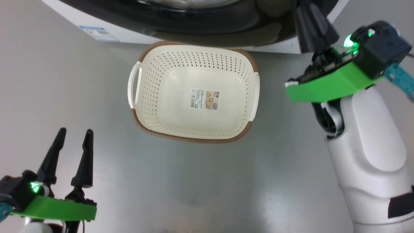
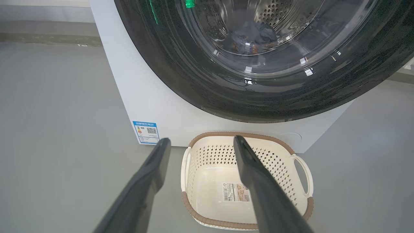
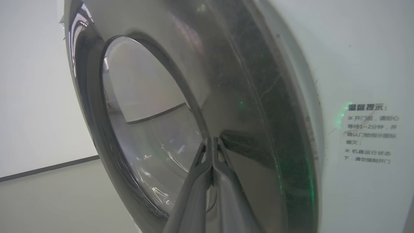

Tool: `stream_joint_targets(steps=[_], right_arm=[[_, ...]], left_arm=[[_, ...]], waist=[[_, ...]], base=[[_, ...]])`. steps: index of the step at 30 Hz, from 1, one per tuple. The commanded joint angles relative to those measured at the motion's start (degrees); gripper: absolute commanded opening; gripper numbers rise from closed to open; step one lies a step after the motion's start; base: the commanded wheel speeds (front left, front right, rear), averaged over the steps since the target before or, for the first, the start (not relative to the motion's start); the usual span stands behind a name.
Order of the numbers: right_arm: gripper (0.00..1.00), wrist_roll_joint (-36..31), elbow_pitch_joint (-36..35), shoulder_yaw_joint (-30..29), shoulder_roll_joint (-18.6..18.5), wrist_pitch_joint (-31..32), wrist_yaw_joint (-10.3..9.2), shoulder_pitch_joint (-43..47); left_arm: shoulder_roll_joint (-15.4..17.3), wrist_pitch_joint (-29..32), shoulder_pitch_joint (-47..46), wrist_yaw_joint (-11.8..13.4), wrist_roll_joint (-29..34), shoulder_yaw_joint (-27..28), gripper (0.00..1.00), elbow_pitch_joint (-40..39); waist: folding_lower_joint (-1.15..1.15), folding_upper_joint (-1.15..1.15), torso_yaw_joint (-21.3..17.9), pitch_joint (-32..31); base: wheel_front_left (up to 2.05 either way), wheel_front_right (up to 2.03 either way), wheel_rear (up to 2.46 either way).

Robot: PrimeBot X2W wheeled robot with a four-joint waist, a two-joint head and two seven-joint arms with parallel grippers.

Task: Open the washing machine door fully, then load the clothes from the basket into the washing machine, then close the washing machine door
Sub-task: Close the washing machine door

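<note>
White forearm (image 1: pixel 368 145), green wrist plates (image 1: pixel 326 85), black tapered fingers (image 1: pixel 85 158) (green lights (image 1: pixel 348 41)), perhaps teal cabling (image 1: pixel 401 79).

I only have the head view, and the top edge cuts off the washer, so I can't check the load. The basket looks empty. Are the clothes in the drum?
Observer: Yes. The left wrist view shows the clothes bundled inside the drum, behind the door glass.
Operator: So is the door closed?
Observer: In the right wrist view the washing machine door lies close along the white front of the washing machine. I cannot tell whether it is latched.
Operator: What is the right gripper doing up there?
Observer: The right gripper has its fingers pressed together, holding nothing, with the tips at the door's black rim.
</note>
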Motion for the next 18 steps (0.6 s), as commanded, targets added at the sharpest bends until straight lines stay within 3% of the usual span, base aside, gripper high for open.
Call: stream_joint_targets(steps=[1, 18], right_arm=[[0.0, 0.7, -0.8, 0.0, 1.2, -0.2, 0.06, -1.4], [0.0, 2.8, 3.9, -2.3, 1.2, -0.2, 0.06, -9.7]], left_arm=[[2.3, -0.5, -1.2, -0.2, -0.5, 1.8, 1.0, -1.1], [3.2, -0.5, -3.3, -0.2, -1.4, 0.2, 1.0, -1.2]], waist=[[0.0, 0.0, 0.0, 1.0], [0.0, 0.0, -0.3, 3.2]], base=[[0.0, 0.0, 0.0], [0.0, 0.0, 0.0]])
